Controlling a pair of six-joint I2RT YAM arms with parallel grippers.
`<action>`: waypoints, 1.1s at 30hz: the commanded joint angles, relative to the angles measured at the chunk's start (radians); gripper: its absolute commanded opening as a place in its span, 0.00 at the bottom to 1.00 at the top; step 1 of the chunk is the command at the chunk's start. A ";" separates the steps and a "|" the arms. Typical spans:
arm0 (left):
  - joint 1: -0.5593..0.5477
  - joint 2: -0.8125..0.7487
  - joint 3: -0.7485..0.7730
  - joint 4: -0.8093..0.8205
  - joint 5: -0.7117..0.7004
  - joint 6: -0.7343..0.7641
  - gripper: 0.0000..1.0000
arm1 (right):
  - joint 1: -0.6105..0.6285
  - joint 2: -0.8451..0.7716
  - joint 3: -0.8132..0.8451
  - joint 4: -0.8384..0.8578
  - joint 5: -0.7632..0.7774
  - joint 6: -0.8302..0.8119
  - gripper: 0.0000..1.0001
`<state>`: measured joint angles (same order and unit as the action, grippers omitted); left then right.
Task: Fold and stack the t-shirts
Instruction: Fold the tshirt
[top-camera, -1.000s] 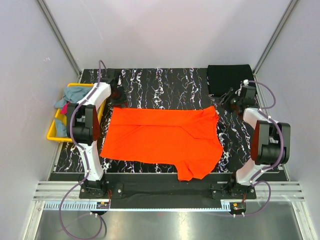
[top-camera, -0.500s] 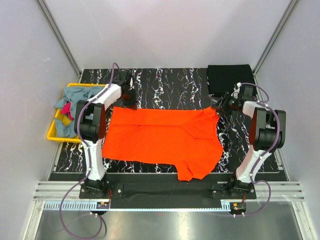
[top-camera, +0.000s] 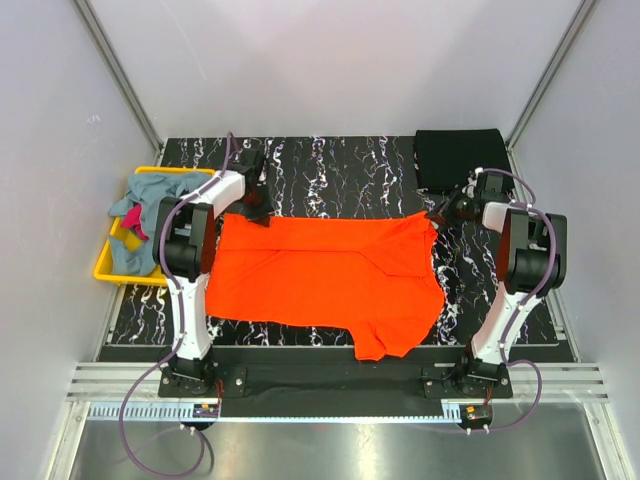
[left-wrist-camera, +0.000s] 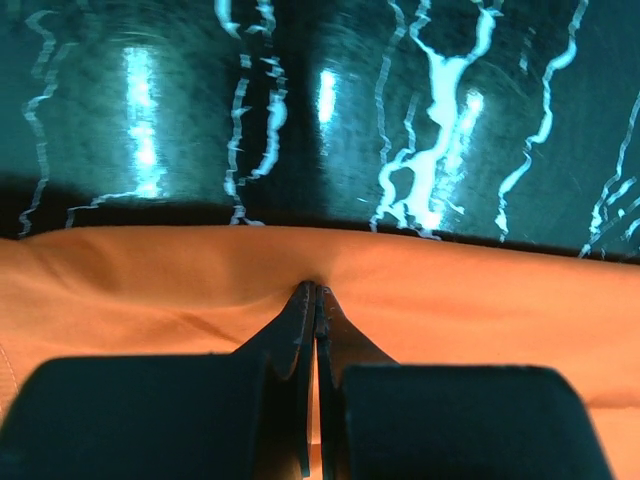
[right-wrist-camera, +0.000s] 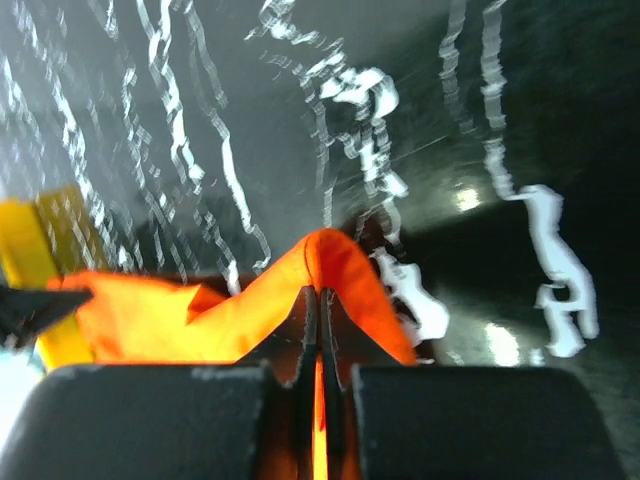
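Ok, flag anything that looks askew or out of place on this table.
The orange t-shirt lies crooked: a flap at its near right droops past the near edge of the table. In the yellow bin at left, a grey-blue shirt spills over the rim. Nothing looks damaged.

Bare table (top-camera: 340, 165) lies beyond the orange shirt (top-camera: 320, 275); a black shirt (top-camera: 458, 155) blocks the far right corner, a yellow bin (top-camera: 103, 268) the left edge.

A bright orange t-shirt (top-camera: 325, 280) is being held spread flat mid-surface (top-camera: 330, 165), pinched at both far corners. A black t-shirt (top-camera: 460, 155) is lying folded at the far right. A grey-blue t-shirt (top-camera: 160, 188) and a magenta t-shirt (top-camera: 131, 222) are lying crumpled in the yellow bin (top-camera: 103, 268).
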<state>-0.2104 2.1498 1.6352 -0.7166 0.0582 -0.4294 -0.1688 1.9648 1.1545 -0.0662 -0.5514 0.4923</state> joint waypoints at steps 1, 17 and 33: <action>0.029 0.021 0.000 -0.040 -0.106 -0.023 0.00 | -0.011 -0.072 -0.041 0.095 0.125 0.063 0.00; 0.037 0.033 0.020 -0.043 -0.116 -0.072 0.00 | -0.014 -0.346 -0.441 0.448 0.461 0.381 0.00; -0.016 -0.120 0.217 -0.055 0.000 -0.054 0.40 | -0.014 -0.364 -0.110 -0.176 0.419 0.287 0.36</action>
<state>-0.1925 2.1937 1.8442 -0.7803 0.0814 -0.4828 -0.1764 1.7172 1.0149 0.0082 -0.1944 0.7914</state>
